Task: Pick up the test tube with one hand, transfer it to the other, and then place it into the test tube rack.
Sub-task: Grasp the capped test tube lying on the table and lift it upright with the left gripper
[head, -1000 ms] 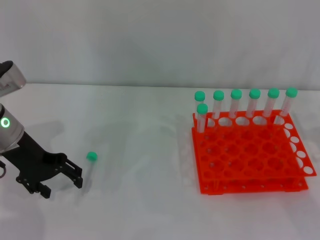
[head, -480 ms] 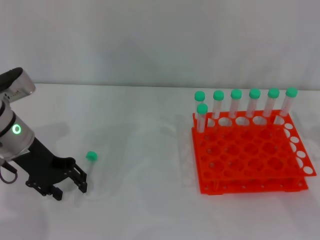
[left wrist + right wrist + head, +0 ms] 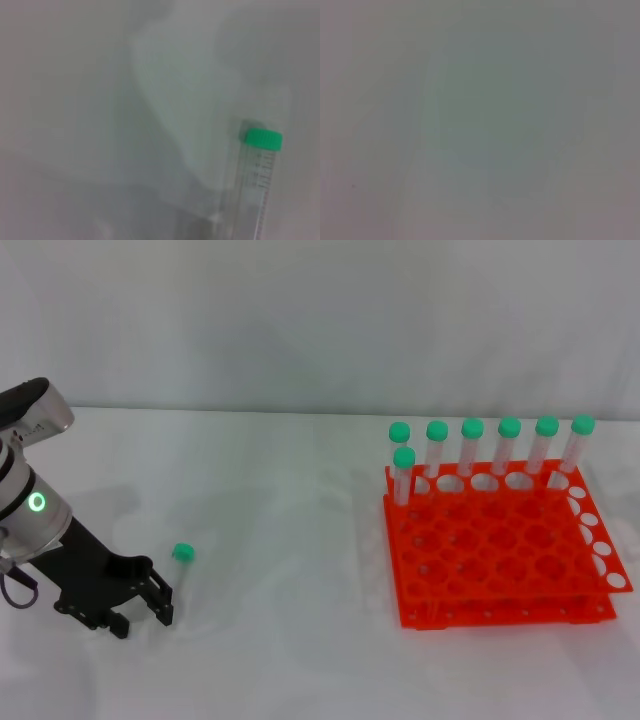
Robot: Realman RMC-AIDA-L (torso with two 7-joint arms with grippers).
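A clear test tube with a green cap (image 3: 181, 570) lies flat on the white table at the left. It also shows in the left wrist view (image 3: 260, 185). My left gripper (image 3: 142, 620), black on a white-and-silver arm with a green light, is open and low over the table, with its nearer finger close beside the tube's lower end and nothing between the fingers. The orange-red test tube rack (image 3: 500, 560) stands at the right. The right gripper is out of view; the right wrist view shows only a blank surface.
Several identical green-capped tubes (image 3: 473, 455) stand upright along the rack's back row, with one more (image 3: 403, 475) at its left edge. White table (image 3: 290, 540) lies between the lying tube and the rack.
My left arm has moved right and slightly down, bringing the open gripper up beside the lying tube. In the last half second it hardly moved. The tube has not moved.
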